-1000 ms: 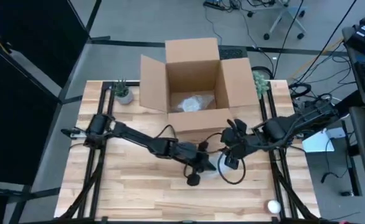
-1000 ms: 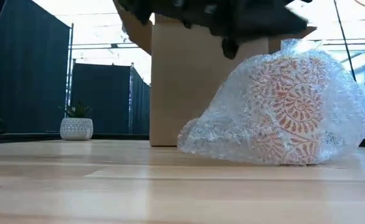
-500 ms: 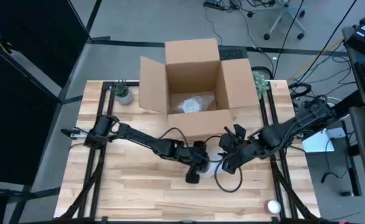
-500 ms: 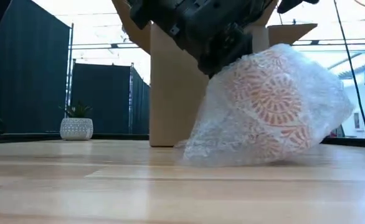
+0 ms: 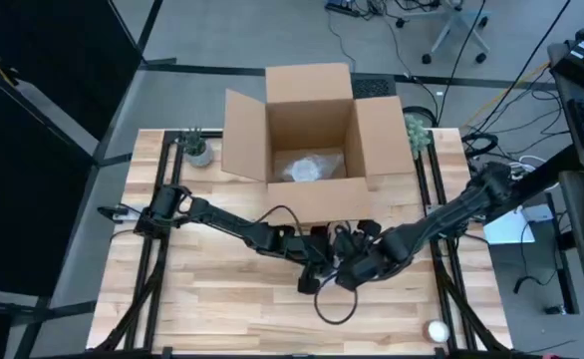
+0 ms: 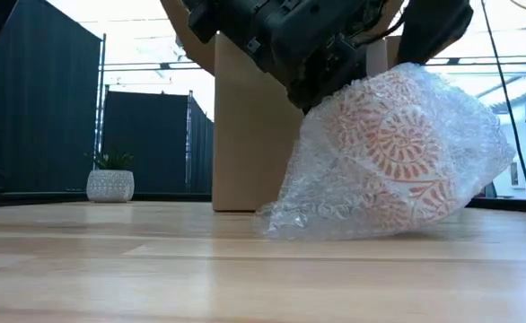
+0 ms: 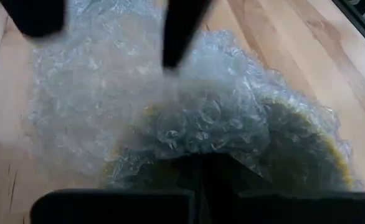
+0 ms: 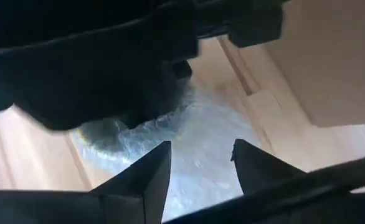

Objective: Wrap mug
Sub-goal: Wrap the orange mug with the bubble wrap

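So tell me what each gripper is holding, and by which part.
The left gripper grips the bubble-wrapped mug by the wrap at its top, tilting it. The right gripper is open, holding nothing.

Orange-patterned mug (image 6: pixel 398 152), bubble-wrapped, tilted, low edge on tabletop

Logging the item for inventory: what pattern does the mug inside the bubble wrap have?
Orange swirling paisley-like ornament on white, seen through the bubble wrap on the mug; low view shows it best.

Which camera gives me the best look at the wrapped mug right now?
The low view: the mug fills it side-on, orange pattern clear through the bubble wrap. From above both arms hide it. The left wrist view is close but blurry; the right wrist view catches only a patch of wrap.
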Tool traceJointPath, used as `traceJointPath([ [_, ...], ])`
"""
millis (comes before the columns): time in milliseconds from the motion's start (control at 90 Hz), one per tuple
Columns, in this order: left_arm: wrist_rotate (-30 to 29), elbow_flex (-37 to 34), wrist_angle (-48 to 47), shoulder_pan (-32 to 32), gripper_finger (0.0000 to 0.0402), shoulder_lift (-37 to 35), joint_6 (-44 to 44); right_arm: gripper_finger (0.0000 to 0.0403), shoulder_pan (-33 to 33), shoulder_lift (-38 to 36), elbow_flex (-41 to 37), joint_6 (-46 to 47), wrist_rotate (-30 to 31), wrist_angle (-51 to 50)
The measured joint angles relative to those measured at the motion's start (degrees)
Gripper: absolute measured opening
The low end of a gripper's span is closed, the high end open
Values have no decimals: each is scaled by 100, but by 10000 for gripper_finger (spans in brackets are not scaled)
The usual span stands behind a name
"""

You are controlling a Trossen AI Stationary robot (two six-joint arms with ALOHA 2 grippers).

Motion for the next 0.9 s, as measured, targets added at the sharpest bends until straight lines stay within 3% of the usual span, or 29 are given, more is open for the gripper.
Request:
traceJointPath([
  [311,-1,-22,-126,-9,2,-188,24,160,57,434,17,110,208,23],
  [900,-26,-2,-1441,-125,2,-1155,83,160,236,570,-177,510,111,1],
])
